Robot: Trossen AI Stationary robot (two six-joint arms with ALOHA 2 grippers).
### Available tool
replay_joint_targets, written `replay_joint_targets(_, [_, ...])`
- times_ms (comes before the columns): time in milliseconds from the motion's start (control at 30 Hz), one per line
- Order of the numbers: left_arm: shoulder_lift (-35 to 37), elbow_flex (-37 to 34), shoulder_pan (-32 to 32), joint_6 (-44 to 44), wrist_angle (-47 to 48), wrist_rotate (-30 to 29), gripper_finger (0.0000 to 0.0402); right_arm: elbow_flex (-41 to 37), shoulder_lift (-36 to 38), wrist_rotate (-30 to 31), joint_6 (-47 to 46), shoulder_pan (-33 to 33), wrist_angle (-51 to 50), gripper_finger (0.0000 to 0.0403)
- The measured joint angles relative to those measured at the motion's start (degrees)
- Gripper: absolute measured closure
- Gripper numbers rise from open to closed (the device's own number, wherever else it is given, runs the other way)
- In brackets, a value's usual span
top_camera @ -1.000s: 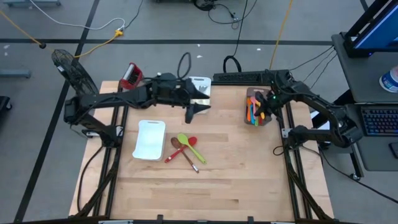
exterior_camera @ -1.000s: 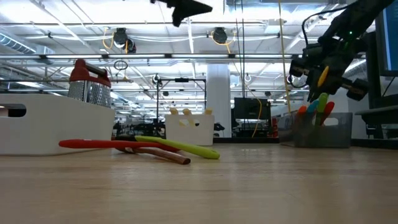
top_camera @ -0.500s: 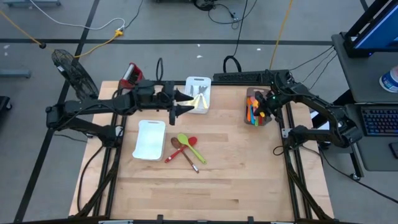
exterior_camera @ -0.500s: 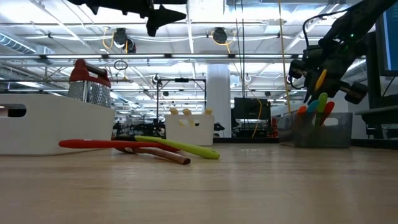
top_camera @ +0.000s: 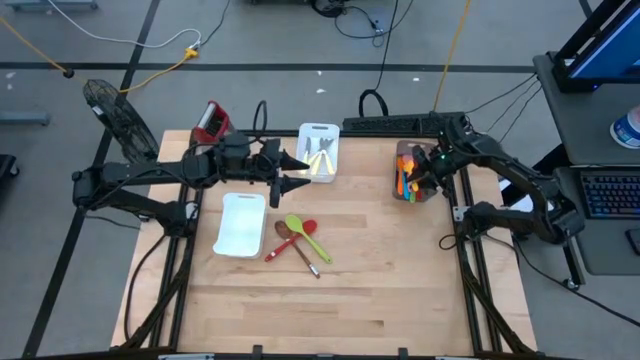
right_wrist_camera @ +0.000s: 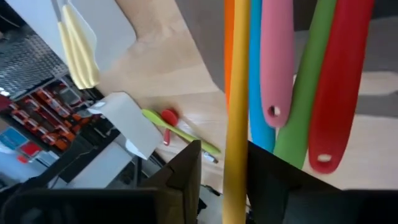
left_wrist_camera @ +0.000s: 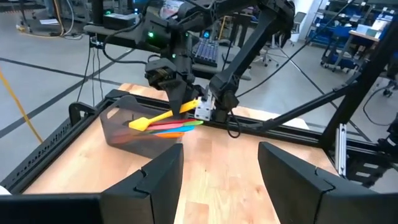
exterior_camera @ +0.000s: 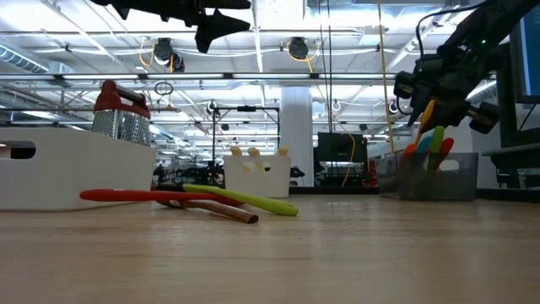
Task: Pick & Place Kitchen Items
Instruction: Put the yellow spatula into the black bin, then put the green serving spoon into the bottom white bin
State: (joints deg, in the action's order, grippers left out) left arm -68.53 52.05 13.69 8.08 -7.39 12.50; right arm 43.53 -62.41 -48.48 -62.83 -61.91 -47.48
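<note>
On the wooden table (top_camera: 350, 290) lie three spoons (top_camera: 297, 240); right tool (top_camera: 428, 172) releases a yellow utensil (right_wrist_camera: 236, 112), left tool (top_camera: 297, 172) apart.

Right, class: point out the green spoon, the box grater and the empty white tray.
green spoon (top_camera: 296, 224), high view, on its bowl.
box grater (top_camera: 210, 122), high view, on its red top.
white tray (top_camera: 242, 223), high view, on its bare floor.

Two matte-black jointed arms, black cables looping off them.

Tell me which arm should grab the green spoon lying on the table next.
Left. The left gripper hangs open and empty just behind the green spoon, while the right gripper is over the dark bin, opening around a yellow utensil.
</note>
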Motion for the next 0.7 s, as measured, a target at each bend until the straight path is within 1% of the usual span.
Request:
replay_joint_targets(467, [0.0, 0.0, -2.0, -0.4, 0.4, 0.1, 0.0188, 0.0, 14.1, -1.0, -7.0, 0.0, -4.6, 0.0325])
replay_joint_targets(600, [0.0, 0.0, -3.1, -0.4, 0.4, 0.1, 0.0188, 0.0, 18.7, -0.9, -9.0, 1.0, -3.3, 0.0332])
replay_joint_targets(700, [0.0, 0.0, -3.8, -0.4, 0.4, 0.1, 0.0188, 0.0, 22.0, -0.9, -9.2, 2.8, 0.2, 0.0336])
